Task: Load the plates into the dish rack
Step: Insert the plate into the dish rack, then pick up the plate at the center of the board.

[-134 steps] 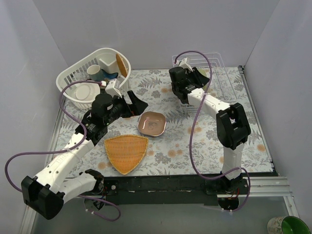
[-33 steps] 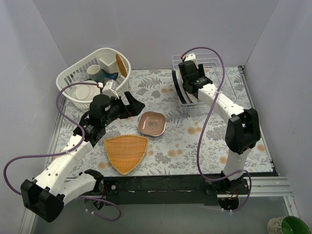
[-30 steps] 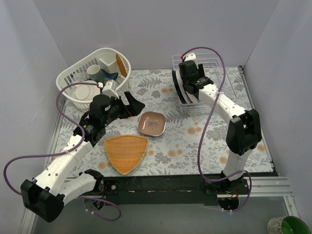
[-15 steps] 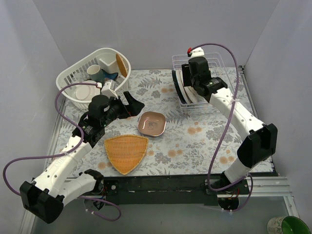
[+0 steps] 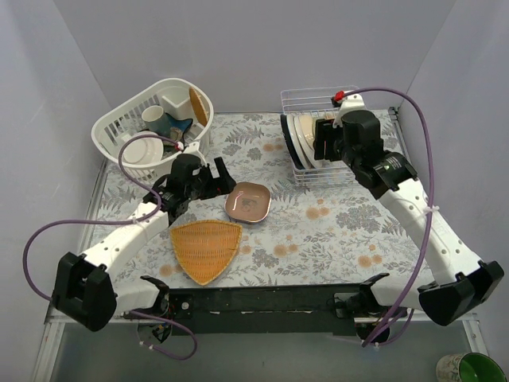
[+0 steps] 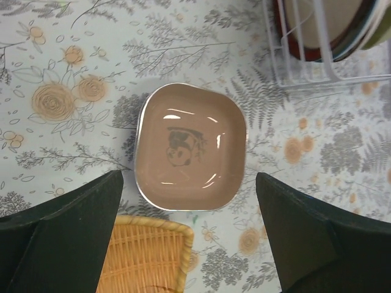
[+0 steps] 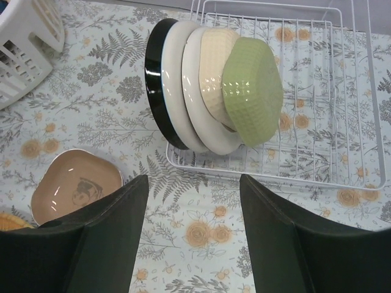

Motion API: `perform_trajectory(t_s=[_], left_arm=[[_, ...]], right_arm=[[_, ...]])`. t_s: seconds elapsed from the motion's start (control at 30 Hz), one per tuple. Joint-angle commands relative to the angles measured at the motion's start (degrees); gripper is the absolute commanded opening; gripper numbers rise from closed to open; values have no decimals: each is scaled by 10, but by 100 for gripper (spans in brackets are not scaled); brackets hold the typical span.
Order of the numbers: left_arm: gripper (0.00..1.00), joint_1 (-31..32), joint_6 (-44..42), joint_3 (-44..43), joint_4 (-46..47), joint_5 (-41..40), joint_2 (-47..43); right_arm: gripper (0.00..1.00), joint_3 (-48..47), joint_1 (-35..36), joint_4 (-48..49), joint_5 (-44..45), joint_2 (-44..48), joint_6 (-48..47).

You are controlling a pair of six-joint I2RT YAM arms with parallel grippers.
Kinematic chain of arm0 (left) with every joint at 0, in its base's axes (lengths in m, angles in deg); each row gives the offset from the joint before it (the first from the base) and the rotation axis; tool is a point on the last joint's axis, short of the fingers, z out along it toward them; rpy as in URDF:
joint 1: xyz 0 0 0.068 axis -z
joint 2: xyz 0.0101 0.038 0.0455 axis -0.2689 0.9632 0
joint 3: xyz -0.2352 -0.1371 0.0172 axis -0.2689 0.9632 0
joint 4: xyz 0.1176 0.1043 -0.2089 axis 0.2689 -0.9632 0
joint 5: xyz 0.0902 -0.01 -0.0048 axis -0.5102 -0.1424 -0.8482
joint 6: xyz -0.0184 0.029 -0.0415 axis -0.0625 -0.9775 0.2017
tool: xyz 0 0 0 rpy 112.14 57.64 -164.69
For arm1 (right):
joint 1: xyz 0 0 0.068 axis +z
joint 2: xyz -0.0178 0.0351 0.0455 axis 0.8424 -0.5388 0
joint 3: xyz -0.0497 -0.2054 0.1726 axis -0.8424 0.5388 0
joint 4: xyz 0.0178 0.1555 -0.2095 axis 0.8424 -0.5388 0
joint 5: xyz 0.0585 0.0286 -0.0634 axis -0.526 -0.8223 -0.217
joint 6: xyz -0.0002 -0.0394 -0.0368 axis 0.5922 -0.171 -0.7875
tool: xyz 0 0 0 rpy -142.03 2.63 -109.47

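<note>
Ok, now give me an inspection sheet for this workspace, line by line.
Surface: floral-print table cover, lying flat.
Job's things: dish rack holds five on edge: dark plate, two white plates, cream dish, green dish; a pinkish rounded-square dish lies flat on the table, outside the rack.
Clutter: orange woven tray beside that dish; white slotted basket with cups and a plain white plate.
Grippers: left tool open above the rounded-square dish; right tool open, empty, above the table before the rack.
Cables: purple cables loop from both arms.
Surroundings: grey walls; green cup off the table, near right.
</note>
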Motion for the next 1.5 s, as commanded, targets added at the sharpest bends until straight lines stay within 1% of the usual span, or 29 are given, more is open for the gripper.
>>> perform_trajectory(t_s=[0.0, 0.03, 0.2, 0.37, 0.5, 0.67, 1.0, 1.13, 1.23, 1.27, 1.4, 1.47], left_arm=[[88, 3, -9, 8, 4, -36, 33], [85, 5, -9, 10, 7, -42, 42], [81, 35, -8, 19, 23, -70, 91], [66, 70, -6, 22, 29, -103, 124], [61, 76, -8, 25, 29, -123, 137], [58, 76, -15, 30, 29, -141, 150], [60, 77, -28, 23, 22, -182, 168], [56, 76, -26, 18, 28, -178, 193], [52, 76, -26, 18, 35, -175, 203], [49, 77, -27, 17, 36, -175, 204], [42, 77, -28, 15, 39, -175, 216], [41, 76, -29, 15, 39, -176, 217]], right_arm=[[70, 25, 2, -14, -19, 36, 14], [70, 29, 2, -16, -21, 43, 14], [70, 48, 2, -9, -25, 53, 16], [71, 57, 2, -1, -34, 56, 21], [70, 64, 2, 5, -40, 57, 23], [70, 64, 2, 7, -42, 53, 24], [70, 67, 2, 10, -49, 47, 28], [70, 67, 2, 8, -48, 45, 27], [70, 70, 2, 7, -46, 47, 25], [70, 70, 2, 7, -44, 47, 25], [70, 73, 1, 7, -41, 49, 24], [71, 76, 1, 6, -42, 50, 23]])
